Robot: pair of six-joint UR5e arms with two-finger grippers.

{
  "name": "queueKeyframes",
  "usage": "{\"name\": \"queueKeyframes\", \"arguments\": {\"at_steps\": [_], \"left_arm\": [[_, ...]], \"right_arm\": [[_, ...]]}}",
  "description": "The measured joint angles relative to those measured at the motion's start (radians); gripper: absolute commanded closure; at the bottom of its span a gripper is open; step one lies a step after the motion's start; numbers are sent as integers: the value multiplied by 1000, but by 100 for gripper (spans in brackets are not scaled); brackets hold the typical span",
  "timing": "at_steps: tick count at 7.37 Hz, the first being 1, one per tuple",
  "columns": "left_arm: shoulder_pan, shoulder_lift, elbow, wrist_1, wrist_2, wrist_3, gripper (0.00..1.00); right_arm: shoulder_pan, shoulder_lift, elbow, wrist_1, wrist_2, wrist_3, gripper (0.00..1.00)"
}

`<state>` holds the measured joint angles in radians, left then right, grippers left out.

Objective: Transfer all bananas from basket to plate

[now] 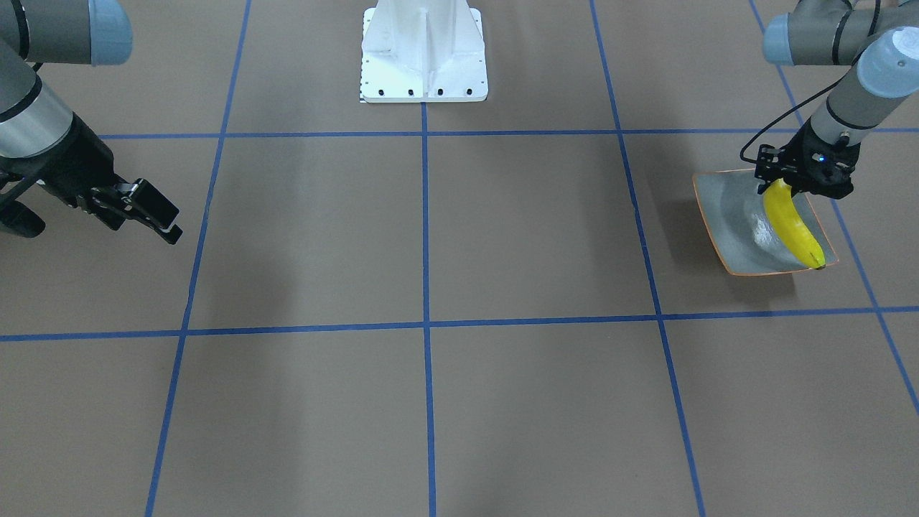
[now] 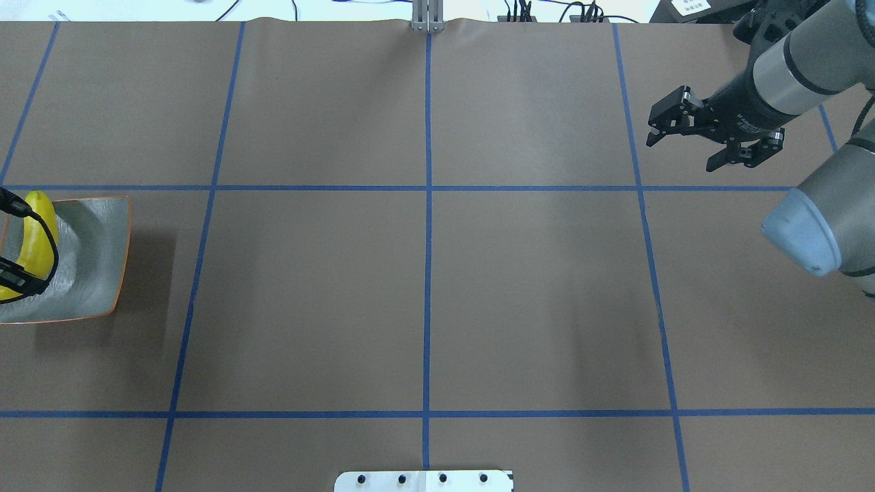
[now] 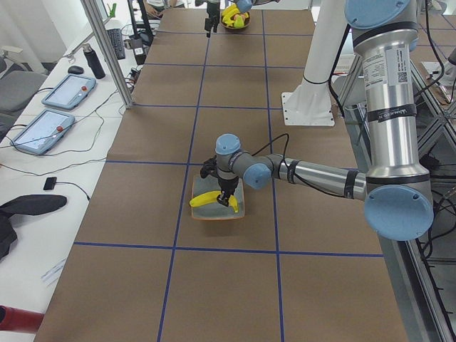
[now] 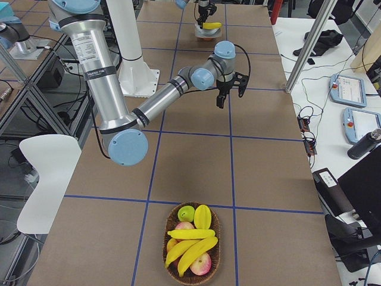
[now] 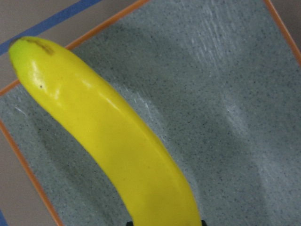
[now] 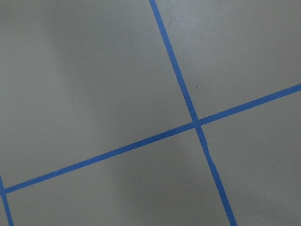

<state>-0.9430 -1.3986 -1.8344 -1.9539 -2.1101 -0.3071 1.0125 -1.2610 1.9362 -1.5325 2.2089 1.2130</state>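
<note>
Over the plate [image 1: 725, 215], the left jaws pinch one end of a banana [image 1: 790, 226], best eased flat inside the rim before releasing, while the right jaws hang open and empty far from the plate.

Blue tape lines [image 1: 425, 215] grid the brown table [image 1: 531, 237]; alongside, two tablets [image 3: 68, 91] and a dark bottle [image 3: 92, 62] sit on a white desk [image 3: 28, 160].

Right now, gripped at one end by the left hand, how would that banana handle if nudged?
The banana looks stiff: held by the left hand at one end, it shows no sag. Its glossy skin may slide on the glazed plate, and its curve could let it rock.
</note>
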Motion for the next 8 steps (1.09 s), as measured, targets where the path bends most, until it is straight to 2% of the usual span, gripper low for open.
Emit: {"name": "queueKeyframes", "arguments": {"at_steps": [1, 2, 8], "left_arm": [[0, -2, 9, -1, 10, 5, 54], [-1, -3, 20, -1, 28, 7, 2], [-6, 4, 0, -1, 34, 5, 0]], "right_arm": [[0, 0, 0, 0, 0, 0, 0], [0, 0, 0, 1, 0, 0, 0], [0, 0, 2, 0, 2, 0, 0]]}}
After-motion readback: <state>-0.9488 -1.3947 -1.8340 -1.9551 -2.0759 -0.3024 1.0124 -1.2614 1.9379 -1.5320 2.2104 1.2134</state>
